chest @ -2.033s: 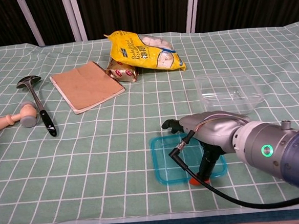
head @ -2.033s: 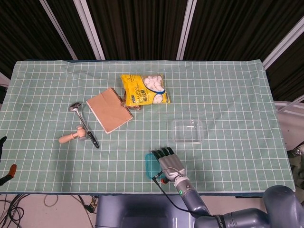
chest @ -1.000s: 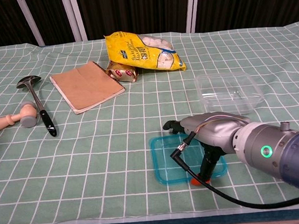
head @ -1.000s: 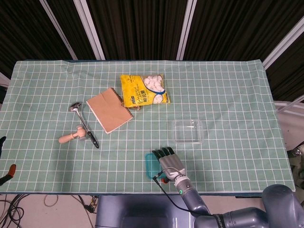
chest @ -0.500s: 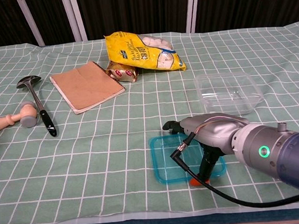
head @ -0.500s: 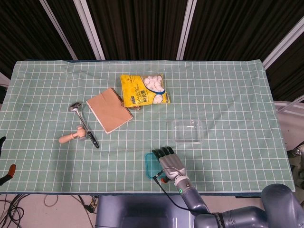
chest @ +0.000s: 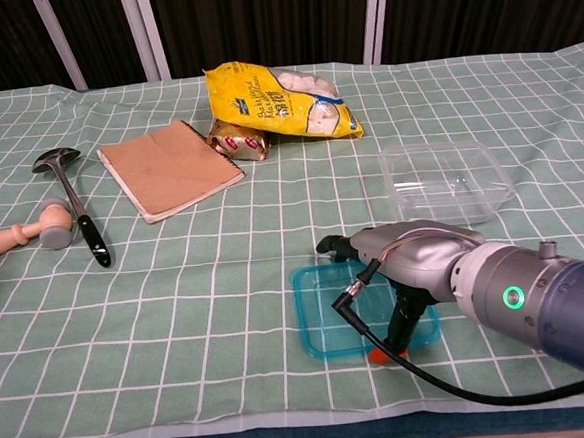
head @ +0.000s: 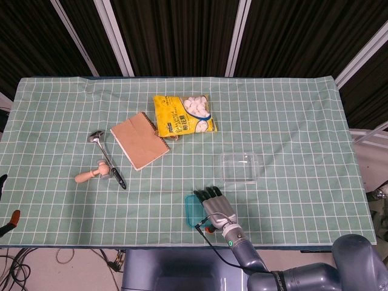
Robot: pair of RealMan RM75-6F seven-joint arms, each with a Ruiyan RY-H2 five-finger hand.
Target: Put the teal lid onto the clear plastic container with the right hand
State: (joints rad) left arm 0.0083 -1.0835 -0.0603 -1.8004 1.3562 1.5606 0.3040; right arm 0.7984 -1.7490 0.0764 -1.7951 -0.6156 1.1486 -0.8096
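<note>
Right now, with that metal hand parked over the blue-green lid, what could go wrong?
The teal lid lies flat on the cloth near the table's front edge, so the right hand above it may struggle to get fingers under the thin rim, or nudge it off the edge. The clear plastic container looks light; pressing the lid on could slide it. The hand's dangling black cable might snag the lid.

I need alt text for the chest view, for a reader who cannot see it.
The robot's right hand rests over a flat teal lid on a green checked tablecloth, with the open clear plastic container just beyond it. Farther back lie a yellow snack bag, a brown notebook and a ladle.
</note>
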